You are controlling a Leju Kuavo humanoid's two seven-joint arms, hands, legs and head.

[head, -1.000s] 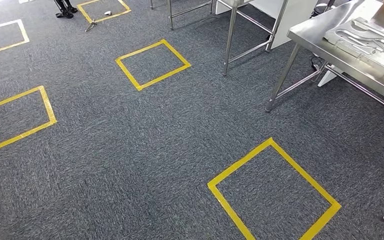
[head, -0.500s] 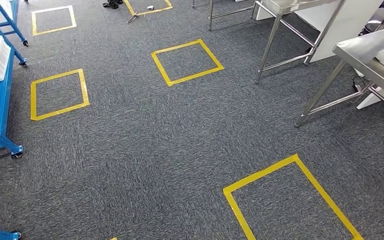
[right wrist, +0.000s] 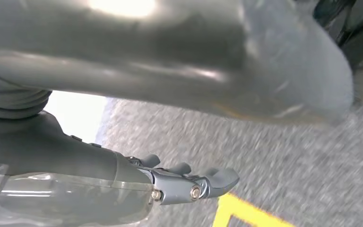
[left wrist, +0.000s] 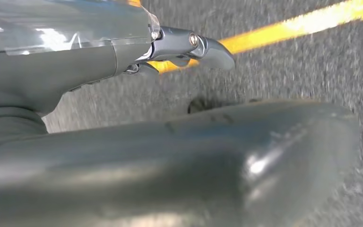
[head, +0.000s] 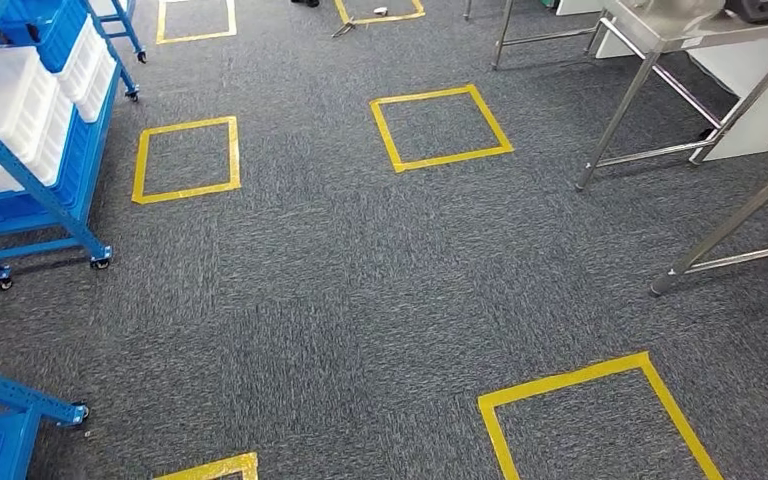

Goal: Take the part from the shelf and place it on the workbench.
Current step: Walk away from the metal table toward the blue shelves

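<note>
My nearest hazard sits at about eight o'clock: the corner of a low blue frame [head: 20, 400] with a caster on the carpet [head: 360, 300]. If I walk in carelessly, a foot or a hanging arm could clip it, I judge. Both arms hang at my sides over the carpet. My left hand [left wrist: 179, 47] holds nothing, its fingers lying fairly straight and a little apart; my right hand [right wrist: 189, 182] is likewise bare, fingers extended and loosely spread. A taped yellow square [head: 600, 420] lies at five o'clock. Farther out at ten o'clock stands the blue shelf [head: 50, 190] with white trays [head: 10, 120]; the part should be there, though I cannot make it out. A poor approach angle would leave my reach short. The steel workbench [head: 660, 30] stands at two o'clock.
</note>
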